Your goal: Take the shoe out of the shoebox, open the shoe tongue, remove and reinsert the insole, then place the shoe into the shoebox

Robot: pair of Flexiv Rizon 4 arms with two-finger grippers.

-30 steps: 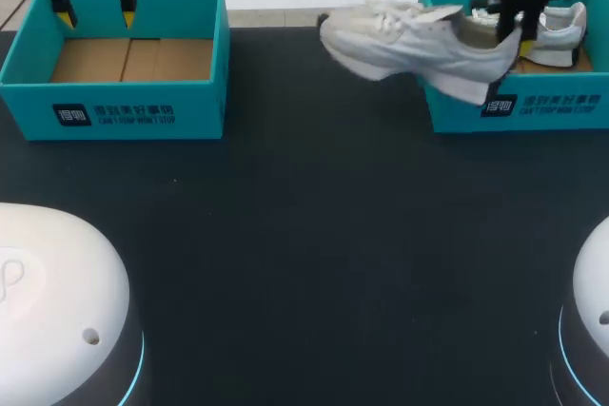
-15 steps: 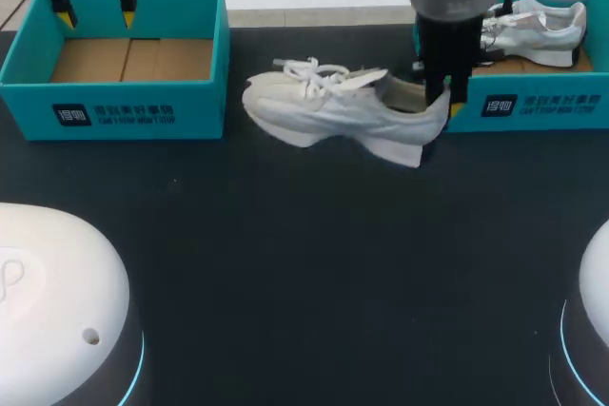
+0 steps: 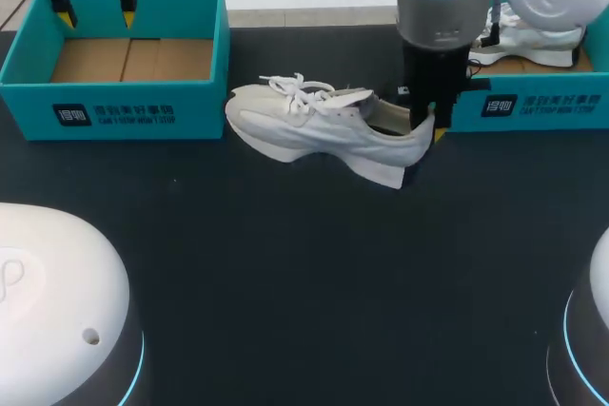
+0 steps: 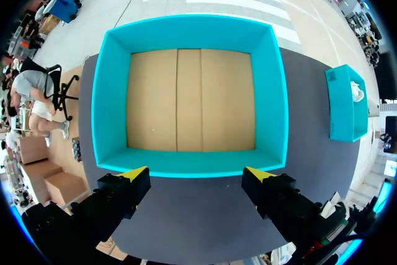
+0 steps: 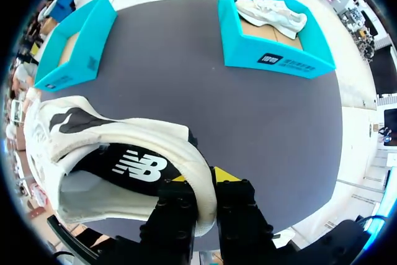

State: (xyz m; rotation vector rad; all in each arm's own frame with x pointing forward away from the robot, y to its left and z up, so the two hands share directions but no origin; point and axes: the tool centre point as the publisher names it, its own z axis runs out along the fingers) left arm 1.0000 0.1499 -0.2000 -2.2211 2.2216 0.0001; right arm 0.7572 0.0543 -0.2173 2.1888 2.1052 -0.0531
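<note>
Dark matte table (image 3: 304,263) fills the head view, with one teal shoebox (image 3: 114,106) at 10 o'clock and a second teal box (image 3: 533,106) at 2 o'clock. The white shoe (image 3: 314,125) is out of both boxes, over the bare table between them, just toward 12 o'clock from the table's middle. Its long axis runs nearly from 9 to 3 o'clock. The toe points to 9 o'clock, close to the near corner of the 10 o'clock box, and the heel sits at 3 o'clock, beside the other box's front wall. It hangs sole down with the laces (image 3: 300,87) on top. The sole is clear of the table.

The right arm comes in from 1 o'clock and stands almost straight up over the heel, wrist pointing down. The right gripper (image 5: 201,184) pinches the heel collar, one finger inside the dark-lined opening and the other behind the heel, so both press the white rim between them.

The left arm is at the far 10 o'clock corner. The left gripper (image 3: 95,18) hangs above the far side of the 10 o'clock box, fingers spread wide and holding nothing. Its wrist view looks straight down into that box and shows only a bare cardboard floor.

Another white shoe (image 5: 273,12) lies inside the 2 o'clock box.
</note>
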